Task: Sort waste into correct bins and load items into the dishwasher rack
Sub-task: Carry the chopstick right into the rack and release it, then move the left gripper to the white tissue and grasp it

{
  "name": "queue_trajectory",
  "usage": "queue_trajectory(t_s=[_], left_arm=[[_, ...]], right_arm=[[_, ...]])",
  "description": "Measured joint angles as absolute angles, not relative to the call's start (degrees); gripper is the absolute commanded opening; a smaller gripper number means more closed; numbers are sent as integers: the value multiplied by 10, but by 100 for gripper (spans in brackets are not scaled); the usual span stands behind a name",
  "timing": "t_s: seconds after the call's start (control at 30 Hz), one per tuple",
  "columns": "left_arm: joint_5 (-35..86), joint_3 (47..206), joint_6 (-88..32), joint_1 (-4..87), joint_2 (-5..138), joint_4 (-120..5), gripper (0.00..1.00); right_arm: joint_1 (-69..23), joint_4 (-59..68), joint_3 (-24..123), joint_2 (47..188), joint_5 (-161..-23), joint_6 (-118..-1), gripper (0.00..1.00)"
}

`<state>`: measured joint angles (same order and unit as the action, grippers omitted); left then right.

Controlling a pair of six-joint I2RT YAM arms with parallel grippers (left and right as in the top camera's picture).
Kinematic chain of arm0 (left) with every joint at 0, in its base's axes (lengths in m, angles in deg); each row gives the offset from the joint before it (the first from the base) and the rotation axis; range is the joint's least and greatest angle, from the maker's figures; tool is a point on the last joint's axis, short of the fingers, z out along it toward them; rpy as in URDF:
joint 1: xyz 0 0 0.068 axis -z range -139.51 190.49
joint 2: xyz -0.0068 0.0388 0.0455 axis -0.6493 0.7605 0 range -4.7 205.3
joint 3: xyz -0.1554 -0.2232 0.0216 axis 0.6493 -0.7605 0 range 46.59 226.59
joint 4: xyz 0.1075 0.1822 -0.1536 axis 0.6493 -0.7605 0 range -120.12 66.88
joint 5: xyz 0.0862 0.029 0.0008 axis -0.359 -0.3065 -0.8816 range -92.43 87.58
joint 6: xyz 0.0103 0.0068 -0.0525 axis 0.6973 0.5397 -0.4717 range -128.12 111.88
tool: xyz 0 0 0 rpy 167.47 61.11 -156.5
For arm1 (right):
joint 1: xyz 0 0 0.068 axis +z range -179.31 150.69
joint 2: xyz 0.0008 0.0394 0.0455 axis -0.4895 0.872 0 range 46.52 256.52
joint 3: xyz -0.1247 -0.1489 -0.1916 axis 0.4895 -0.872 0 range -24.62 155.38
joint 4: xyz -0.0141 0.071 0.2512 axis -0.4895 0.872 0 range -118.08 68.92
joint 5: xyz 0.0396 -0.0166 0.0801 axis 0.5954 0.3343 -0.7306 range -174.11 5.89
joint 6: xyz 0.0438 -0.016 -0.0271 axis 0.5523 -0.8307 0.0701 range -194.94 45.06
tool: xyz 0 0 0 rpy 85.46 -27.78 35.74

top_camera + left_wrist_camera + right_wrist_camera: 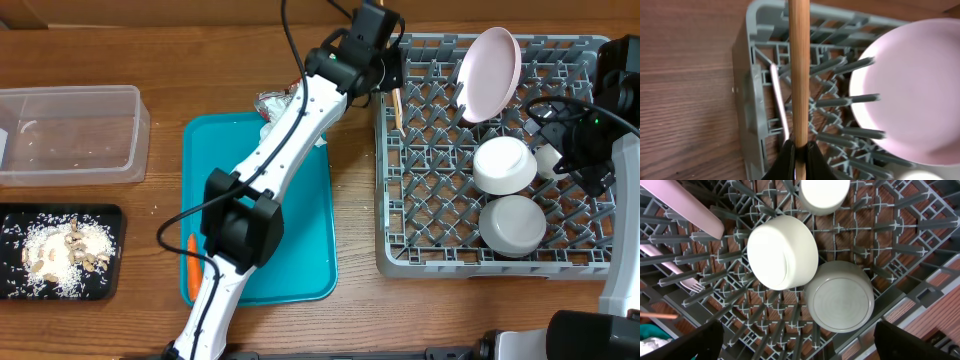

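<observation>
Soft, even light falls from above, shadows faint, though the wooden stick (799,70) in my left claw (799,151) looks blurred.

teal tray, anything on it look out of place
Yes: an orange carrot piece lies along the teal tray's left edge, and a crumpled foil wrapper sits at its top edge. Both are unsorted waste.

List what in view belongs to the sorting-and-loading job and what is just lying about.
Belongs: dishwasher rack, plate, two bowls, cup, fork, wooden stick in the left gripper, clear tub, black tray, food scraps, carrot piece, crumpled waste beside the arm.

Lying about: teal tray, merely the surface the carrot piece lies on.
</observation>
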<state>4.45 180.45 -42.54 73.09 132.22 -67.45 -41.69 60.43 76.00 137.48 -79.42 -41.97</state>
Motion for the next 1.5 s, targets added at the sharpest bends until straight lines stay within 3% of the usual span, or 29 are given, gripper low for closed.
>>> queue_trajectory(t_s=[0.2,0.4,0.8,0.83,0.87,0.9,1.23,1.5], left_arm=[[49,1805,-425,731,1339,-672,7],[51,1805,-427,731,1343,-672,26],[72,1817,-426,731,1344,-719,47],[73,1826,-427,731,1346,-736,54],[73,1840,-427,730,1348,-759,69],[73,1857,-426,728,1350,-784,100],[32,2044,-427,661,1350,-1090,100],[8,2023,-427,582,1350,-1190,100]], right_arm=[[-417,604,760,1375,-794,-419,100],[-417,605,760,1375,-794,-420,100],[-417,604,760,1375,-794,-420,100],[-417,604,760,1375,-794,-420,100],[-417,605,760,1375,-794,-420,100],[-417,604,760,1375,-794,-420,100],[-417,604,760,1375,-794,-420,100],[-417,604,760,1375,-794,-420,100]])
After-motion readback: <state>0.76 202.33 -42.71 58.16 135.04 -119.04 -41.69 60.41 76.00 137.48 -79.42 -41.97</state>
